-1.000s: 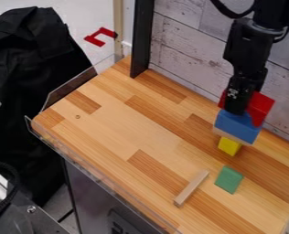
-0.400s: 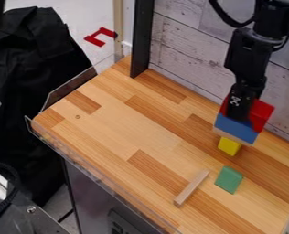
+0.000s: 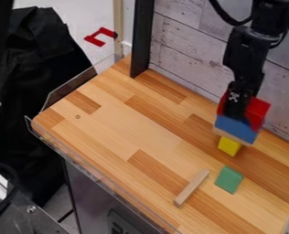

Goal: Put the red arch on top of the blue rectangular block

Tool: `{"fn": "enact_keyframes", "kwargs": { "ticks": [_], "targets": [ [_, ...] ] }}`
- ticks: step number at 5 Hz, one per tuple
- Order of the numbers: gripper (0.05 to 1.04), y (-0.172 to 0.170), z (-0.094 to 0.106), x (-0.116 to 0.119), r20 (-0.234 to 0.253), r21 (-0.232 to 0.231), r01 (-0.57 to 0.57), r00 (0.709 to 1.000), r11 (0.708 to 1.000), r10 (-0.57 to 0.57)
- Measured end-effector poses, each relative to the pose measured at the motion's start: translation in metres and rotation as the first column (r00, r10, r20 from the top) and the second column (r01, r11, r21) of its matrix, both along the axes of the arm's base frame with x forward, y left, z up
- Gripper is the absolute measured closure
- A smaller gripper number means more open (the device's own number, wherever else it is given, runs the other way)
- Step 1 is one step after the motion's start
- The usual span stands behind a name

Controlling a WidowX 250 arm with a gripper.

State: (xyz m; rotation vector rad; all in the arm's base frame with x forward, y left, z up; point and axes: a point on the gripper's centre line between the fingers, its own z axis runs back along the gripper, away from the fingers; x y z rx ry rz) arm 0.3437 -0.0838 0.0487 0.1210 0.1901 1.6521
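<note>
The robot arm [image 3: 244, 57] enters at the upper right of the frame and extends downward. The gripper [image 3: 236, 109] is located right of centre, directed down at the red arch [image 3: 257, 112]. The gripper's state, wide or narrow, cannot be told from this view, nor can its hold on the arch.

The red arch is located at the right of the frame, at the upper side of the blue rectangular block [image 3: 235, 129]. Red surfaces are visible to the left and right of the gripper; the right-hand portion overlaps the right end of the blue block in the view. Full seating of the arch on the block cannot be confirmed.

Directly beneath the blue block is a thin, light wooden piece [image 3: 234, 139]. A yellow block [image 3: 229, 146] is visible below this piece.

The green block [image 3: 229, 179] lies at the lower right of the frame, apart from the stack. A light wooden stick [image 3: 191, 188] lies diagonally to its left, near but not touching. Both are on the wooden table [image 3: 135, 132]. A black post [image 3: 142, 41] stands at the table's far edge, top centre.
</note>
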Motion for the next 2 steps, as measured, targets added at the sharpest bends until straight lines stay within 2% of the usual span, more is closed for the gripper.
{"fn": "enact_keyframes", "kwargs": {
  "ticks": [1,2],
  "targets": [
    [0.084,0.0035,0.0016,0.0017,-0.007,0.006,0.005,1.0,1.0,-0.005],
    [0.084,0.0067,0.0031,0.0027,-0.005,-0.005,-0.011,1.0,1.0,0.011]
  ]
}}
